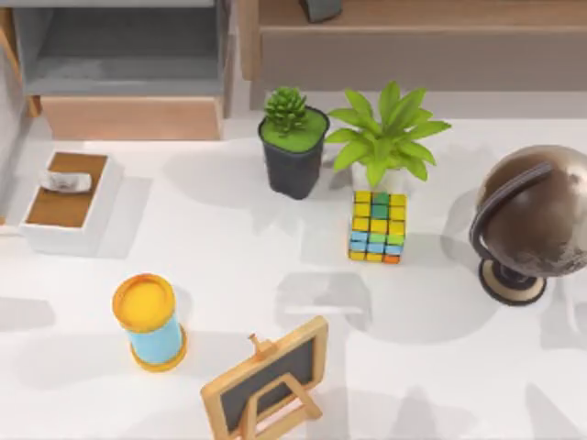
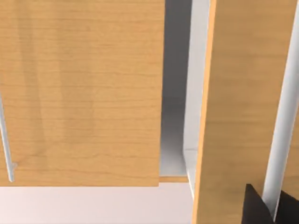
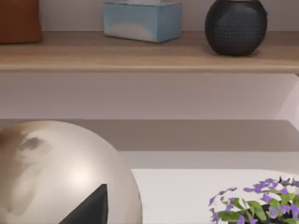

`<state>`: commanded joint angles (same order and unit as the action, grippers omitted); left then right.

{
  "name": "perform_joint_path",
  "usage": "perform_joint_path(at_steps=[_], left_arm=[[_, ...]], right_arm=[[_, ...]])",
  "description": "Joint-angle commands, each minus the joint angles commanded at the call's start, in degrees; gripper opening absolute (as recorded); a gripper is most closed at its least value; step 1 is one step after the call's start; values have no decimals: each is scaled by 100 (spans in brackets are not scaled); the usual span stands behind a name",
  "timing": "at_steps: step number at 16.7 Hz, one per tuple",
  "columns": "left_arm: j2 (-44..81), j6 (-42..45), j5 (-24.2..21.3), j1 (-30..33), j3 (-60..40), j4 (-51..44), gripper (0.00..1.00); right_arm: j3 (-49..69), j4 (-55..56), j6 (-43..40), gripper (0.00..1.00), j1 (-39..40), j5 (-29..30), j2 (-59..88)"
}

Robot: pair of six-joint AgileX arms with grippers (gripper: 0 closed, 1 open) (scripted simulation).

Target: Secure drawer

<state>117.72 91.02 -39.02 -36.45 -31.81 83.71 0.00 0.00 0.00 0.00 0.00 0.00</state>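
On the white table (image 1: 440, 367) stood a dark pot with a spiky green succulent (image 1: 293, 147), and just beside it a leafy green plant in a white pot (image 1: 385, 137). A multicoloured puzzle cube (image 1: 377, 226) sat in front of the leafy plant. A bronze globe on a dark stand (image 1: 532, 220) was at the right edge. Toward the left lay a small white box with a brown top (image 1: 66, 197), a yellow-capped blue cylinder (image 1: 149, 321), and a small wood-framed chalkboard on an easel (image 1: 266, 383). A long brown wooden shelf unit (image 3: 149, 56) held a pale blue box (image 3: 141, 19) and a round black speaker (image 3: 236, 25). Purple flowers (image 3: 254, 203) showed nearby.
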Motion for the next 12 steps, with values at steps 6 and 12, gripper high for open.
perform_joint_path(at_steps=[6,12], left_arm=[[385,-41,556,538,-1004,-549,0],[445,-37,581,563,-1086,-633,0]], right_arm=[[0,0,0,100,0,0,0],[0,0,0,100,0,0,0]])
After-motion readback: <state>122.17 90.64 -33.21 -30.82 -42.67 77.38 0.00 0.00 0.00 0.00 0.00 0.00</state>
